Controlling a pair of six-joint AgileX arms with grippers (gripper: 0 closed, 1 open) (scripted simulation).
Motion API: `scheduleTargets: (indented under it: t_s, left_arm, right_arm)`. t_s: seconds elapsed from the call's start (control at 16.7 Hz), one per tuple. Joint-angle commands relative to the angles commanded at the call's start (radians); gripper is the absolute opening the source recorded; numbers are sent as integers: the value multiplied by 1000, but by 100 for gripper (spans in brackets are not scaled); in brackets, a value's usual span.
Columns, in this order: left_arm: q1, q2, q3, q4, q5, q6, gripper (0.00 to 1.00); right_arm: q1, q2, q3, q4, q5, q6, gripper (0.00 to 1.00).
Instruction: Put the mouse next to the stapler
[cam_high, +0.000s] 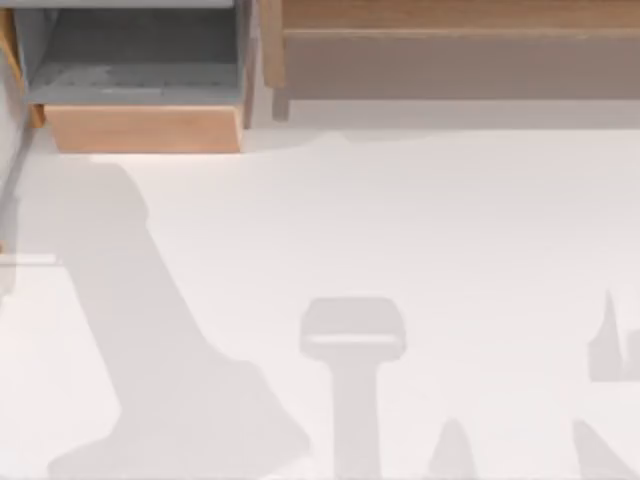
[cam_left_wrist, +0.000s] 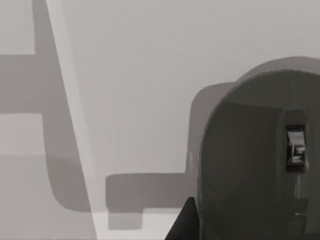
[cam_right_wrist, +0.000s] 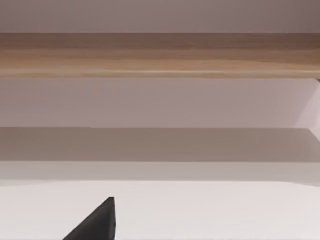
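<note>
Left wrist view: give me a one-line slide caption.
Grey-green mouse close under the left wrist camera on the white table, a black fingertip beside it.

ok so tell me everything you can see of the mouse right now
The mouse shows in the left wrist view as a smooth, dull grey-green rounded shell, matte like plastic. A small glossy scroll wheel sits in a dark slot on its top. It lies flat on the pale table, casting a soft shadow beside it. A dark finger tip is at its edge; contact is unclear.
</note>
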Motion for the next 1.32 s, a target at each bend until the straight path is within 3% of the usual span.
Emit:
scheduleTargets:
  t_s: [0.3,0.66,0.96,1.32]
  left_arm:
    - [9,-45,-12,-10,3,-20,0]
    - [-6,-276,-164,23,1,-151,0]
    - [-103,-553,-393,97,-15,-304,0]
    - [-273,-902,-802,165,-46,-505,0]
  right_arm:
    - [0,0,0,0,0,0,100]
    - [0,0,0,0,0,0,100]
    - [0,0,0,0,0,0,100]
    - [0,0,0,0,0,0,100]
